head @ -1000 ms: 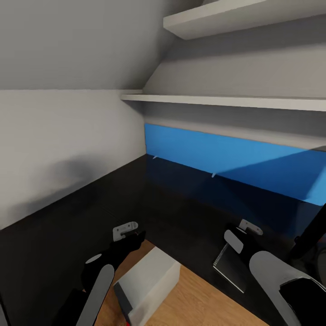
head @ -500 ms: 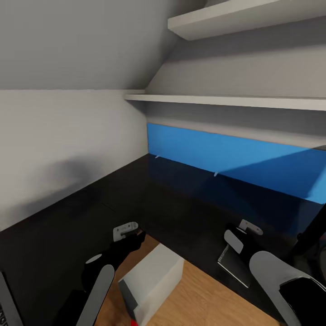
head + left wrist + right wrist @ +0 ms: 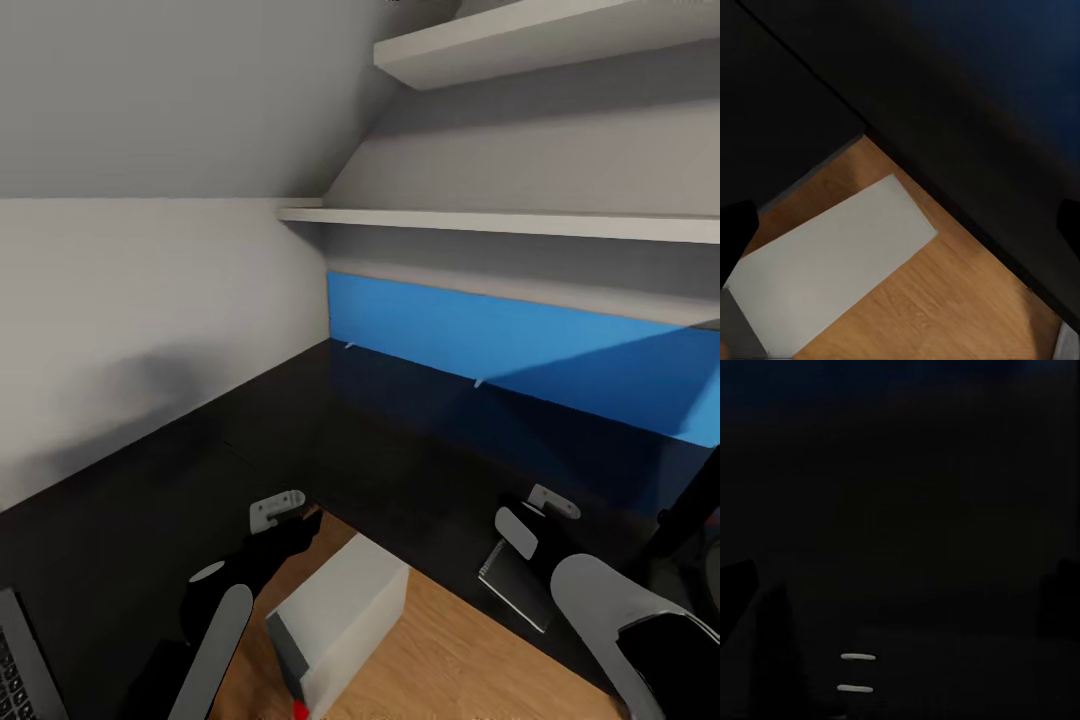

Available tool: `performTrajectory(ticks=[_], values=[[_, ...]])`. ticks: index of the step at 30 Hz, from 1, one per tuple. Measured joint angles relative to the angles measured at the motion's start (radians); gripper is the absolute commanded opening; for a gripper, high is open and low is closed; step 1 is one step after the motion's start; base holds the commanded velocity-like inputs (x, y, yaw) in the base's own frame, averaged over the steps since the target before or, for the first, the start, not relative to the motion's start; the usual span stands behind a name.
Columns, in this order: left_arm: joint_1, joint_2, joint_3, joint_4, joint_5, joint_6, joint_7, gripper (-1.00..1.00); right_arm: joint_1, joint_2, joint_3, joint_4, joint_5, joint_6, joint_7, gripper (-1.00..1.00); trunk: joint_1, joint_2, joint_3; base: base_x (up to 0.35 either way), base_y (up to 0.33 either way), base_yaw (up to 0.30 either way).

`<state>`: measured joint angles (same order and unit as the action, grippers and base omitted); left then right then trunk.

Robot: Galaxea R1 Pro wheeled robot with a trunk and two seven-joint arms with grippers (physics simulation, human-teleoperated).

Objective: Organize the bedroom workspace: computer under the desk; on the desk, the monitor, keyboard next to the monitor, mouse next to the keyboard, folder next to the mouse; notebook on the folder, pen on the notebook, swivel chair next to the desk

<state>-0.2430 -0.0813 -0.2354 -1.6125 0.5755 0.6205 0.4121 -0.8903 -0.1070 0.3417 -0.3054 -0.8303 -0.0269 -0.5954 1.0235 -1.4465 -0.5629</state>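
Note:
The desk (image 3: 400, 450) has a glossy black top and a bright blue back panel. The light grey computer (image 3: 345, 615) stands on the wood floor in the desk's inner corner, with a red light at its lower front. My left gripper (image 3: 300, 522) hovers open above it, and the left wrist view shows the computer's top (image 3: 832, 259) between the spread fingers (image 3: 736, 232). A dark notebook (image 3: 515, 575) lies at the desk's front edge under my right gripper (image 3: 535, 512), which is open over the dark top (image 3: 900, 510). A keyboard corner (image 3: 20, 660) shows at the lower left.
White wall shelves (image 3: 520, 225) hang above the blue panel. A pale wall (image 3: 130, 320) runs along the desk's left wing. A thin black slanted stand (image 3: 685, 520) rises at the right edge. Wood floor (image 3: 440, 650) lies beside the computer.
The head view has drifted, so the whole picture shifted and the keyboard's corner came in at the lower left. Both arms hold the same pose.

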Motion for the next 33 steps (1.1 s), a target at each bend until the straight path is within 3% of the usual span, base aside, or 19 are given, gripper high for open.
performTrajectory(ticks=[33], values=[[0.000,0.000,0.000,0.000,0.000,0.000,0.000,1.00,-0.004,0.002,0.001,0.004,-0.005,0.000,0.000,1.00,0.000,0.000,0.000,-0.070,0.045,0.000]])
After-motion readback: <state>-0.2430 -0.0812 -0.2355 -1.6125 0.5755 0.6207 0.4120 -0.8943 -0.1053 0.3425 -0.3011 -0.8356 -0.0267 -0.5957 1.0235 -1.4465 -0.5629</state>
